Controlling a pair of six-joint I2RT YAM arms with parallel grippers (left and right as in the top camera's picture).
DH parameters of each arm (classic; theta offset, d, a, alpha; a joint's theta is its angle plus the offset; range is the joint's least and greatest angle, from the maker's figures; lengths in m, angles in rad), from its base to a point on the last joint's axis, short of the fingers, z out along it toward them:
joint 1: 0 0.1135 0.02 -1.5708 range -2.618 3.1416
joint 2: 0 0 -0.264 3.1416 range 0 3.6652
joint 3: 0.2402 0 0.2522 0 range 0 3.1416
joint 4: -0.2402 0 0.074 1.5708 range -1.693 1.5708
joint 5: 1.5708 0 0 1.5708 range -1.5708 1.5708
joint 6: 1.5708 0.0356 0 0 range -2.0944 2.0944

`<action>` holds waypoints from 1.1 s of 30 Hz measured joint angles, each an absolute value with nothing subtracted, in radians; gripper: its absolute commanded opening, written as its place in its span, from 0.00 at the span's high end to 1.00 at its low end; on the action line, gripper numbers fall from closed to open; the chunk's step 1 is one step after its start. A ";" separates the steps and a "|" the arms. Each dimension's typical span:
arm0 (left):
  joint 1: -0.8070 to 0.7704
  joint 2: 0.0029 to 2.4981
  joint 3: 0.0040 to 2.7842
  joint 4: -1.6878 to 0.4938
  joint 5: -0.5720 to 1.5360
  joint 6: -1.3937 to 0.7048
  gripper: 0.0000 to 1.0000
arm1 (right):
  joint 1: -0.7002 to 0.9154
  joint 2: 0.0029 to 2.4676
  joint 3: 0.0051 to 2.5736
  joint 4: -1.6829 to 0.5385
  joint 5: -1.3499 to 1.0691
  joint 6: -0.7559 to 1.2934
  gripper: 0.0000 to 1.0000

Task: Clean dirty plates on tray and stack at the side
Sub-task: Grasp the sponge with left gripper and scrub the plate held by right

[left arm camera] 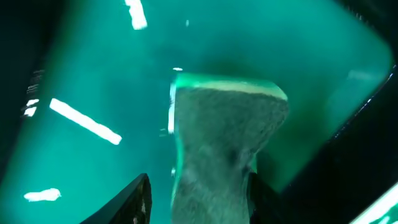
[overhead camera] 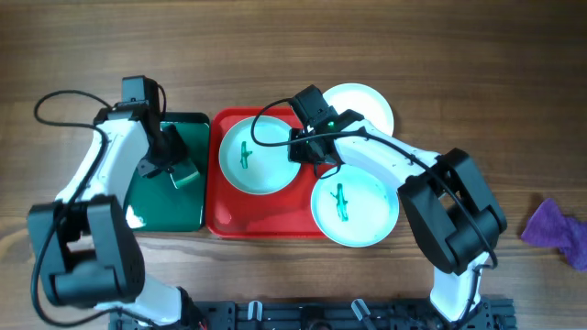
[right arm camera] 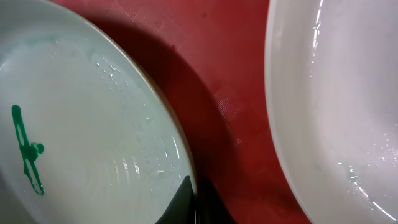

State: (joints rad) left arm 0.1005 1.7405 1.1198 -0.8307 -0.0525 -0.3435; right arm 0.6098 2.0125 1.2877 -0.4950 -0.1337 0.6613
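Note:
The red tray point(overhead camera: 220, 206) lies mid-table. One dirty plate point(overhead camera: 260, 156) with a green streak sits on it. My right gripper point(overhead camera: 309, 149) is shut on that plate's right rim; in the right wrist view the fingers point(right arm camera: 196, 202) pinch the rim of the streaked plate point(right arm camera: 81, 137) over the red tray point(right arm camera: 217, 74). A second streaked plate point(overhead camera: 353, 209) overlaps the tray's right edge. A third white plate point(overhead camera: 364, 105), with no streak visible, lies on the tray's back right corner. My left gripper point(overhead camera: 176, 168) is open around a grey-green sponge point(left arm camera: 224, 137), with a gap at the left finger.
A dark green tray point(overhead camera: 170, 206) lies left of the red tray, under my left gripper; it fills the left wrist view point(left arm camera: 93, 74). A purple cloth point(overhead camera: 555, 229) lies at the far right. Another white plate point(right arm camera: 336, 112) shows at the right of the right wrist view.

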 measured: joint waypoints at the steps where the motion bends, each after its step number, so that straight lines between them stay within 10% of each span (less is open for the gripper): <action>1: 0.100 1.756 1.120 -0.825 -0.043 -0.328 0.62 | 0.610 2.012 1.288 -0.495 -0.134 0.662 0.96; 8: 0.101 1.828 1.120 -0.767 -0.001 -0.245 0.96 | 0.610 2.012 1.288 -0.492 -0.134 0.661 0.96; 33: -0.167 1.690 1.272 -0.837 0.148 -0.230 0.96 | 0.540 2.012 1.289 -0.554 -0.262 0.604 0.96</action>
State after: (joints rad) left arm -0.1669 1.6901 1.2716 -0.8368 0.1478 -0.2298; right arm 0.5404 2.0125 1.2892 -0.5537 -0.2619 0.6044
